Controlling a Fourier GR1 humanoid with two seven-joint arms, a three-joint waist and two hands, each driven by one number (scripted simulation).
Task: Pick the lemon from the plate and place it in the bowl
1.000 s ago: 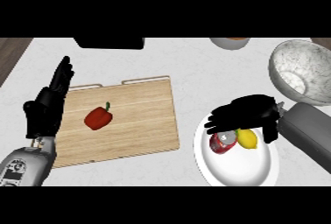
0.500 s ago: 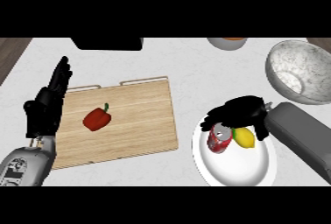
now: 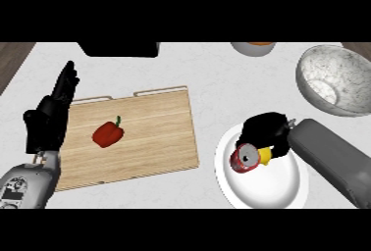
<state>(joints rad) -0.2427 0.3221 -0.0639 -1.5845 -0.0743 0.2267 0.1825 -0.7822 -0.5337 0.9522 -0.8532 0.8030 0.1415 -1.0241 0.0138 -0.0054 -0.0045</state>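
The right hand (image 3: 264,128) curls its fingers down around the lemon (image 3: 266,156), of which only a small, plain yellow patch shows below the black fingers. The lemon lies on the white plate (image 3: 262,188), touching one red can (image 3: 245,160). One speckled grey bowl (image 3: 337,86) stands apart, above. One red pepper (image 3: 109,134) lies on one wooden board (image 3: 148,147). The left hand (image 3: 51,120) rests at the left, fingers straight.
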